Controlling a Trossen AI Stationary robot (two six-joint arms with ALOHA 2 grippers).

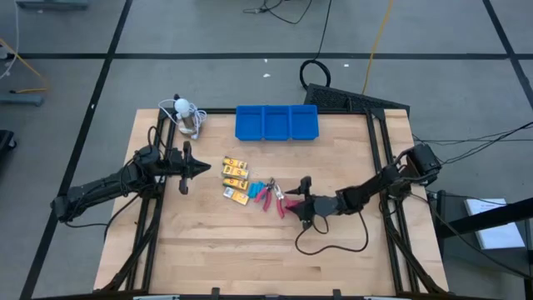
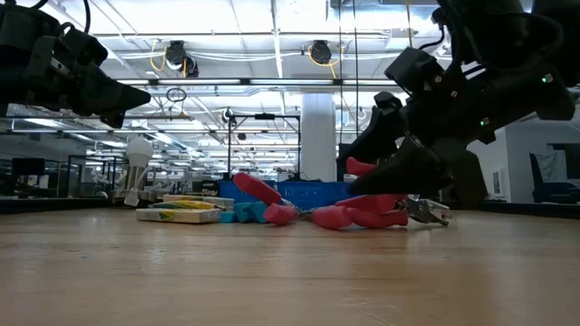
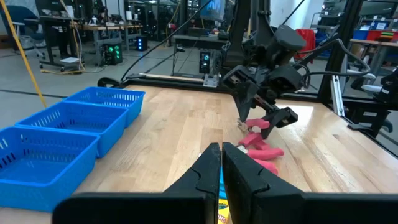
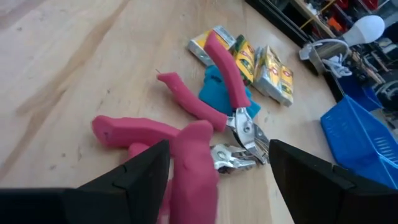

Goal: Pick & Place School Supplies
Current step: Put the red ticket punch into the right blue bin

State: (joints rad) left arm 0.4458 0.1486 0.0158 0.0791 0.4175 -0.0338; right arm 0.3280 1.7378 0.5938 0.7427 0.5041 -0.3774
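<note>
While the left gripper [image 1: 198, 169] hovers above the table [image 1: 208, 258] with its fingers pressed together, holding nothing, the supplies lie clustered near the middle of the board.

Item: packets [image 1: 235, 173], yellow-orange, three or so, lying flat side by side just beyond the left gripper's tip; long axes run roughly across the table.

Item: blue pieces [image 1: 260, 186], small, between the packets and the cutters.

Item: cutters [image 1: 268, 197], pink-handled, three pairs, touching one another; handles splay toward the near edge, metal jaws toward the tray side. In the right wrist view one pair lies with its handles in a V, the metal heads [image 4: 245, 134] meeting another pair's.

Item: right gripper [image 1: 300, 200], low at the cutters, fingers spread wide on either side of a pink handle [image 4: 189, 162]; no grip closed on it.

Item: tray [image 1: 276, 122], blue, three compartments, at the far edge, well apart from the cluster.

Item: white round object [image 1: 181, 107], far left corner.

Open room: bare wood along the whole near edge and between cluster and tray.
</note>
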